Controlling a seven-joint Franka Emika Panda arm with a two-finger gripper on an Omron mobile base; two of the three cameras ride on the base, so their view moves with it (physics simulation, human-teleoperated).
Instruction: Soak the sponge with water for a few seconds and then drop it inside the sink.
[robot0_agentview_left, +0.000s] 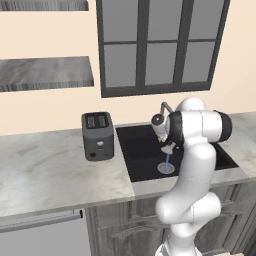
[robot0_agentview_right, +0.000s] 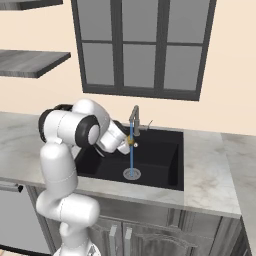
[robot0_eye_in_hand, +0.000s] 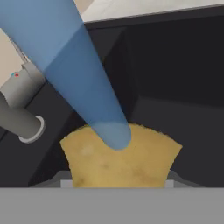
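My gripper (robot0_agentview_right: 128, 143) is shut on the yellow-orange sponge (robot0_eye_in_hand: 122, 159), holding it over the black sink (robot0_agentview_right: 160, 160), below the faucet's spout. The light-blue water (robot0_eye_in_hand: 74, 65) falls from the grey gooseneck faucet (robot0_agentview_right: 134, 117) straight onto the sponge's top. In the right base view the sponge (robot0_agentview_right: 131, 142) shows as a small yellow spot in the stream of water (robot0_agentview_right: 132, 157), which runs on down to the round silver drain (robot0_agentview_right: 132, 174). From the left base view the gripper (robot0_agentview_left: 167, 148) hangs above the drain (robot0_agentview_left: 166, 168), partly hidden by my arm.
A dark grey toaster (robot0_agentview_left: 97, 135) stands on the marble counter (robot0_agentview_left: 50, 170) left of the sink. The faucet's body (robot0_eye_in_hand: 22, 109) is close on the hand's left. A dark-framed window (robot0_agentview_right: 142, 45) and grey wall shelves (robot0_agentview_left: 45, 72) are above.
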